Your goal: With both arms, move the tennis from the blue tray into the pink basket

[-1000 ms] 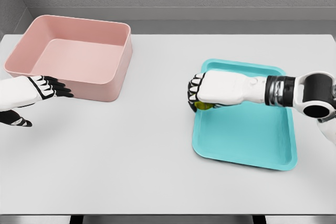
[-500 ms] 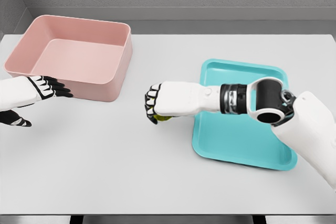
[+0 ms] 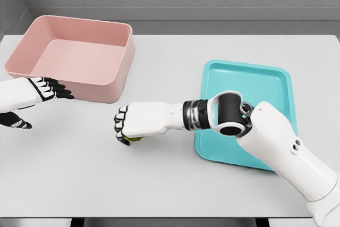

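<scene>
A yellow-green tennis ball (image 3: 134,139) shows only as a sliver under my right hand (image 3: 127,124), whose fingers are curled around it. That hand is stretched far left over the white table, well clear of the blue tray (image 3: 249,81) and in front of the pink basket (image 3: 79,57). Nothing lies in the tray or the basket. At the left edge my left hand (image 3: 45,91) hovers by the basket's near left corner, fingers extended and holding nothing.
The white table (image 3: 170,184) ends at a near edge low in the picture and meets a grey wall behind. My right forearm (image 3: 276,142) crosses over the tray's near left part.
My right hand has carried the ball leftward, from the tray's left edge out over the table to a spot in front of the basket. The left hand has stayed put.
</scene>
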